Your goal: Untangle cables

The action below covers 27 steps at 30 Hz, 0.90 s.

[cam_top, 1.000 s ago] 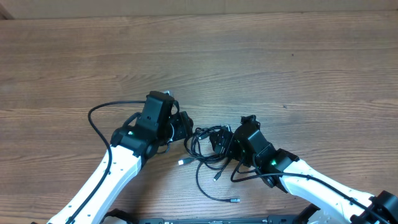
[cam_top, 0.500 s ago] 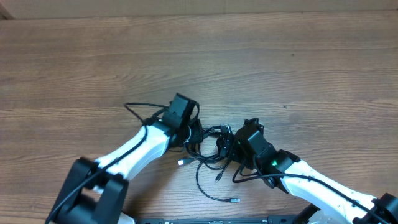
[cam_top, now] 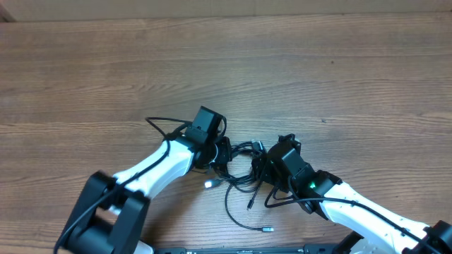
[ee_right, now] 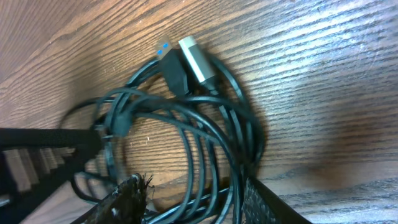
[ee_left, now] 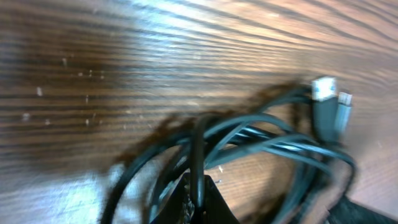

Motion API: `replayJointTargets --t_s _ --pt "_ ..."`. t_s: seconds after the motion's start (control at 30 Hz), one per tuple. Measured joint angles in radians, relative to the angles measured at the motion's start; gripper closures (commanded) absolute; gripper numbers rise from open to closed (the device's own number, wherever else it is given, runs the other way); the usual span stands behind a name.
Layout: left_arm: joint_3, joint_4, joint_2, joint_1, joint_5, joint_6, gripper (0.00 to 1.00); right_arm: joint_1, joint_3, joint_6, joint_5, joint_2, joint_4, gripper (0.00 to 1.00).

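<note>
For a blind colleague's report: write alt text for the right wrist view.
Black cables lie in a tangled coil on a wooden table, a silvery plug at the top. The right gripper, open, straddles the coil's lower edge.

No text, label, brand, number or sign can be read in any view. The cables (cam_top: 240,149) and the silvery plug (ee_right: 198,59) at upper middle of the right wrist view carry no legible marking.
</note>
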Motion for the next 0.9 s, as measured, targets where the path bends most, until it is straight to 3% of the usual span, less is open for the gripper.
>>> replayJointTargets --t_s 0.27,0.47,0.57,0.67,0.9 --pt "0.0 -0.098 -0.117 0.013 -0.02 0.119 0.96 0.0 0.0 -0.001 -0.053 -0.008 0.044 0.64" --pt "-0.002 -0.154 -0.115 0.013 -0.082 0.052 0.96 0.0 0.0 -0.001 -0.18 -0.01 0.141 0.67" --pt "-0.005 -0.153 -0.11 0.011 -0.094 -0.015 0.95 0.0 0.0 0.014 -0.234 -0.01 0.19 0.61" --pt "-0.008 -0.15 -0.093 0.005 -0.112 -0.073 0.96 0.0 0.0 0.095 -0.264 -0.01 0.198 0.71" --pt "-0.019 -0.147 -0.049 0.0 -0.142 -0.175 0.95 0.0 0.0 0.42 -0.28 0.005 0.189 0.71"
